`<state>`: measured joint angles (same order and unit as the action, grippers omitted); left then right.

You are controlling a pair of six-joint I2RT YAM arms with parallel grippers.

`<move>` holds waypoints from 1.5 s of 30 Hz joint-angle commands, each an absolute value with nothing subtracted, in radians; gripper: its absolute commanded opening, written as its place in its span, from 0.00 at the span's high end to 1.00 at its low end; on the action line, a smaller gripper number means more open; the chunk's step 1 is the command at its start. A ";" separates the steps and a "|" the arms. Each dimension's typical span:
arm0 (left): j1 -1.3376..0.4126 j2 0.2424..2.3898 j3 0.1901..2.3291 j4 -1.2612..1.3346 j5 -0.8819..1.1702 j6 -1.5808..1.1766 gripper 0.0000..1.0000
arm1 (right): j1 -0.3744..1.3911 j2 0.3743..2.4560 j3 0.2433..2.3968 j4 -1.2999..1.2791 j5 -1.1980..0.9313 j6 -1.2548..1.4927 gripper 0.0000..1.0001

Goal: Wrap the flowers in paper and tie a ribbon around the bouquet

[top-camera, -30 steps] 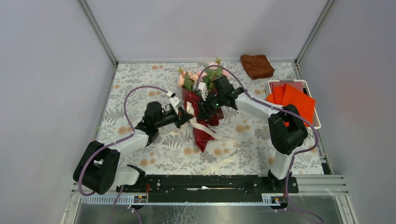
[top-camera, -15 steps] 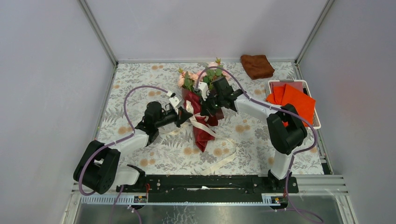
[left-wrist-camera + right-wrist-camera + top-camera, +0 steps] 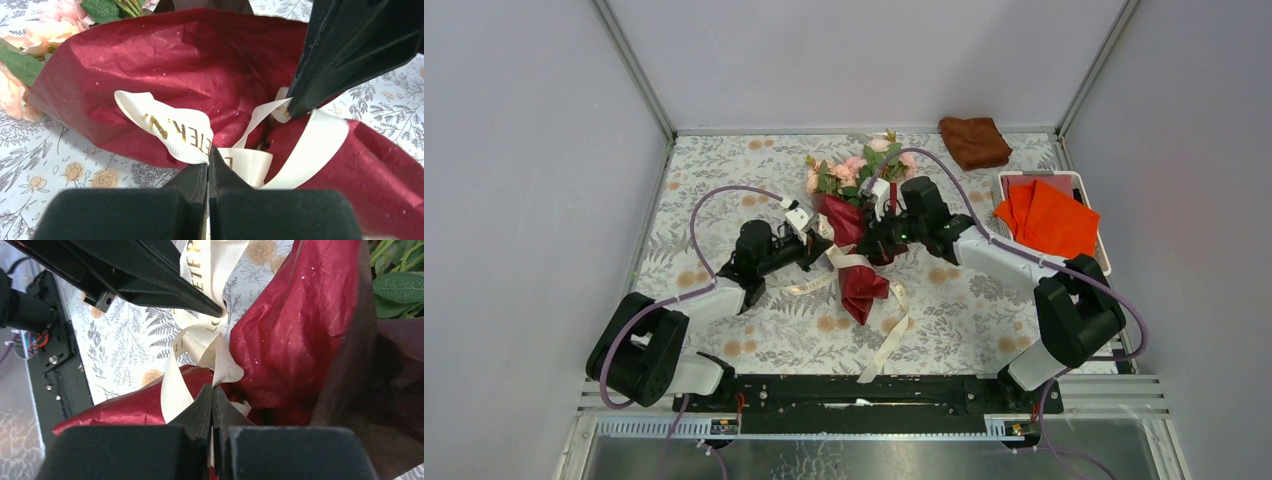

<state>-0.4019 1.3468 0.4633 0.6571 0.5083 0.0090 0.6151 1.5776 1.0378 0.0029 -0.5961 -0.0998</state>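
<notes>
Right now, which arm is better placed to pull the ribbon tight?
Left, likely. The left pincer is shut on the ribbon just short of the paper, with table behind it. The right pincer, also shut on ribbon, sits against the paper near the flowers.

One bouquet (image 3: 861,285) with one cream ribbon (image 3: 892,320) on it; roses too bunched to count. Two grippers at the bouquet: left gripper (image 3: 208,159), right gripper (image 3: 212,392). Right of the bouquet: one brown cloth (image 3: 974,141) farther back, one white tray (image 3: 1007,181), orange sheets (image 3: 1049,218) in it, looks like two.
</notes>
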 commanded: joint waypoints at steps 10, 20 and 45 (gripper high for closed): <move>-0.399 1.305 0.459 0.647 0.295 -0.033 0.61 | 0.619 1.629 1.026 0.185 -0.632 0.067 1.00; -0.397 1.102 0.468 0.293 0.122 -0.103 0.15 | 0.618 1.640 1.025 0.172 -0.625 0.066 1.00; -0.501 1.346 0.687 0.020 0.807 0.759 0.53 | 0.615 1.647 1.014 0.193 -0.638 0.079 1.00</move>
